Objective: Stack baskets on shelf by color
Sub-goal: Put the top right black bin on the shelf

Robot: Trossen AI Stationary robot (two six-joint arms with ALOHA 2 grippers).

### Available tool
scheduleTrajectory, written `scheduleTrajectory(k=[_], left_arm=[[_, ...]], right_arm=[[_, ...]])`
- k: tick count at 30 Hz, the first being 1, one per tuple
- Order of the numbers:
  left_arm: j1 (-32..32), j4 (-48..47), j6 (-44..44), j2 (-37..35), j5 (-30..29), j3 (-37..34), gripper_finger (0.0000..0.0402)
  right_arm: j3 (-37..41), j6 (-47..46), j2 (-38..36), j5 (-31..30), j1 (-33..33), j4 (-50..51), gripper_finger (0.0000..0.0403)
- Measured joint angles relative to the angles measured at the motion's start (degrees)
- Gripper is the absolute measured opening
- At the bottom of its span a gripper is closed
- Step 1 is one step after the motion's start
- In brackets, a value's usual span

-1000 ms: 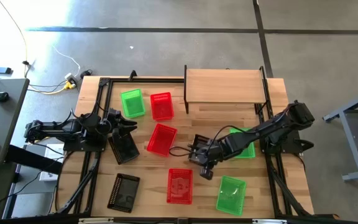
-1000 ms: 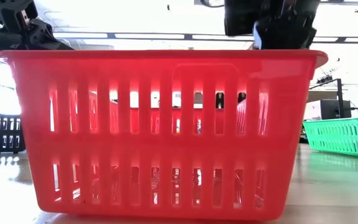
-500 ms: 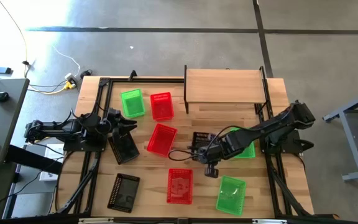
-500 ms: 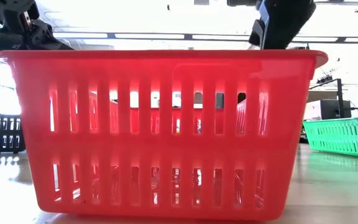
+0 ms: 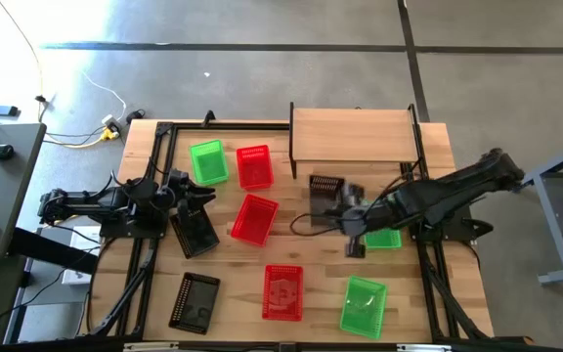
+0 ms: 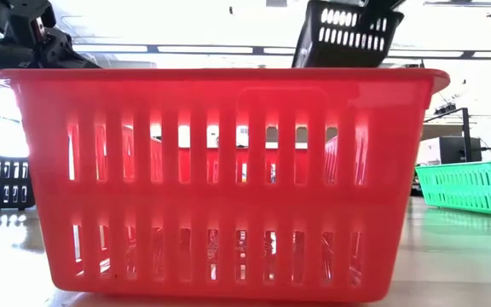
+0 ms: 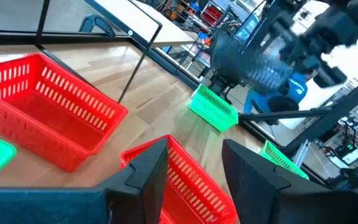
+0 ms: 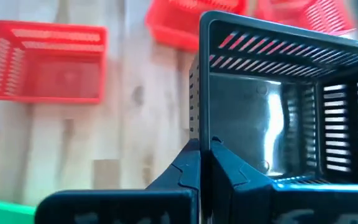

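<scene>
The right pincer [image 5: 345, 210] is pinched closed on one wall of a small black plastic mesh-sided basket [image 5: 326, 190], held lifted off the slatted wooden worktop [image 5: 154, 274], just in front of the light wooden shelf on thin black posts [image 5: 352, 134]. The shelf top looks bare.

To place it well, I judge the arm should carry the basket higher than the shelf's front edge, level it out, then lower it flat toward one end, leaving room for red and green stacks alongside.

Open room is fair: between the held basket and the shelf the boards are bare. Left of the shelf sit a red mesh basket [image 5: 254, 166] and a bright green one [image 5: 208, 162]; another green basket [image 5: 386, 235] lies under the right arm, in front of the shelf. The shelf's black posts are the edges to avoid.

The left pincer [image 7: 191, 174], fingers spread apart and empty, waits well left of the shelf above another black basket [image 5: 194, 230].
</scene>
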State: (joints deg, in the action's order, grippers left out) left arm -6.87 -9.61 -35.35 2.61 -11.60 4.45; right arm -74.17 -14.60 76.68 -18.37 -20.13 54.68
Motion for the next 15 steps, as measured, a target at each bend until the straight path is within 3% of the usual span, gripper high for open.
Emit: scheduleTrajectory(k=[15], left_arm=[[0.0,0.1,-2.2,0.0,-1.7,0.0,0.0142]], right_arm=[[0.0,13.7,-15.1,-8.9,9.3,15.5,0.0]])
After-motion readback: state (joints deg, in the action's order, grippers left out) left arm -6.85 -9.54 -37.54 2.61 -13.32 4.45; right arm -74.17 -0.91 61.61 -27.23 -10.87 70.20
